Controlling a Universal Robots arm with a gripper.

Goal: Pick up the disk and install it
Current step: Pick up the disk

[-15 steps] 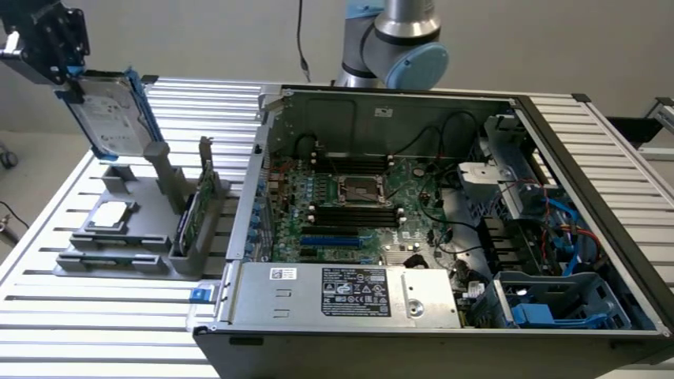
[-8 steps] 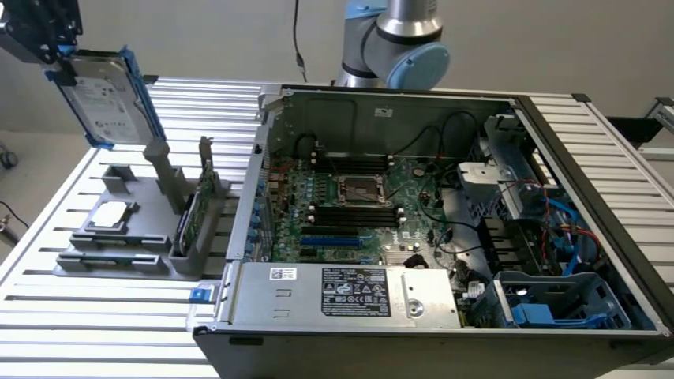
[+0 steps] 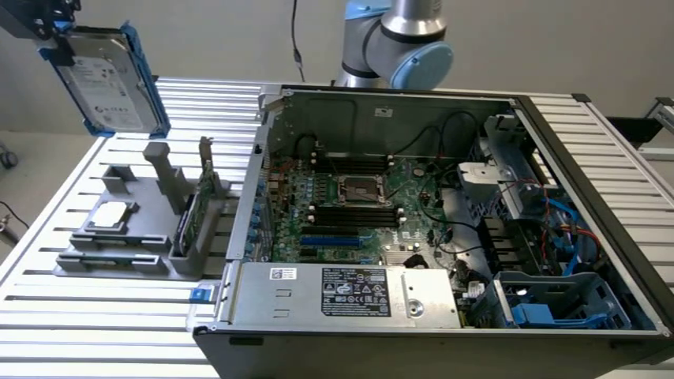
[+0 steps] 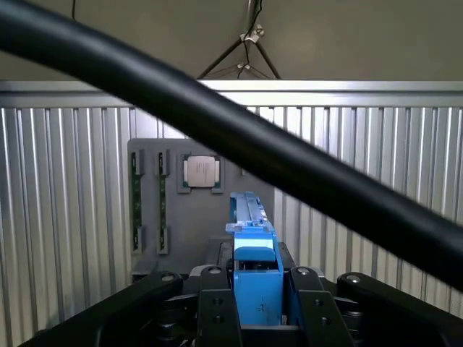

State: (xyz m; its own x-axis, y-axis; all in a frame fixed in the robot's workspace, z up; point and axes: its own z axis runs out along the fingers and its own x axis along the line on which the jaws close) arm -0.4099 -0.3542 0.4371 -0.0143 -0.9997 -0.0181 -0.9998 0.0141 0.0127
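The disk point(image 3: 106, 79), a silver hard drive with a white label in a blue plastic frame, hangs upright in the air at the exterior view's upper left. My gripper point(image 3: 58, 35) is shut on its top edge, well above the grey parts holder point(image 3: 116, 257). In the wrist view the blue frame of the disk point(image 4: 255, 238) sits edge-on between my black fingers point(image 4: 217, 311), with my gripper point(image 4: 257, 307) closed on it.
An open computer case point(image 3: 589, 197) with its motherboard point(image 3: 358, 205) lies to the exterior view's right, blue drive bays point(image 3: 553, 304) at its near right corner. The holder carries a square silver chip point(image 3: 110, 215) and an upright green card point(image 3: 195, 209). A black cable point(image 4: 253, 152) crosses the wrist view.
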